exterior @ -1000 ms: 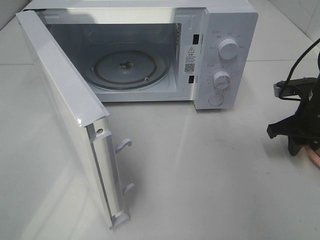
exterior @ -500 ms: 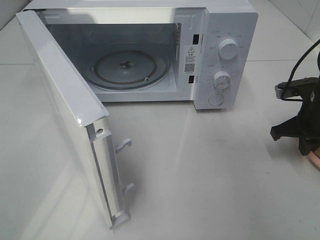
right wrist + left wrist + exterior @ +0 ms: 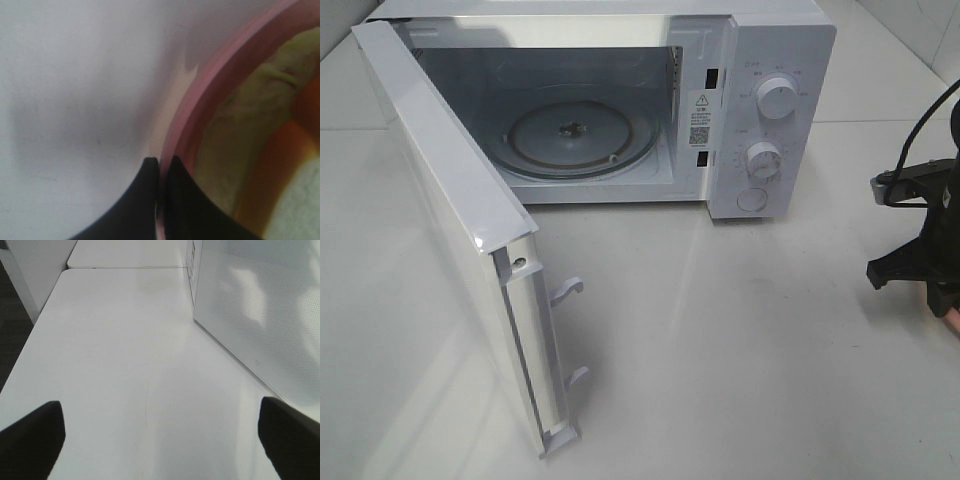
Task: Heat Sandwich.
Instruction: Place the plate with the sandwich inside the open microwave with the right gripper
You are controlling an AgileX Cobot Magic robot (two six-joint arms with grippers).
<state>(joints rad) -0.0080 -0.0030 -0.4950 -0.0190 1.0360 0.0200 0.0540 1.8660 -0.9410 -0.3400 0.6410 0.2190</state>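
The sandwich (image 3: 240, 125), yellow-green with an orange layer, lies on a round pink plate (image 3: 200, 105) and fills the right part of the right wrist view. My right gripper (image 3: 159, 167) is shut on the plate's rim, one finger outside it and one inside. From above, the right arm (image 3: 925, 255) stands at the table's far right edge, and only a sliver of the plate (image 3: 952, 320) shows beneath it. The white microwave (image 3: 775, 40) stands at the back with its door (image 3: 450, 200) swung wide and its glass turntable (image 3: 570, 135) bare. My left gripper (image 3: 160, 440) hangs open over bare table.
The open door juts toward the front left, its latch hooks (image 3: 565, 290) pointing right. The microwave's perforated open door (image 3: 260, 315) stands close to the left gripper. The white table (image 3: 720, 340) runs between the microwave and the right arm.
The right gripper has closed onto the plate's rim, and the right arm has shifted slightly toward the right edge. The left gripper has stayed open and still.
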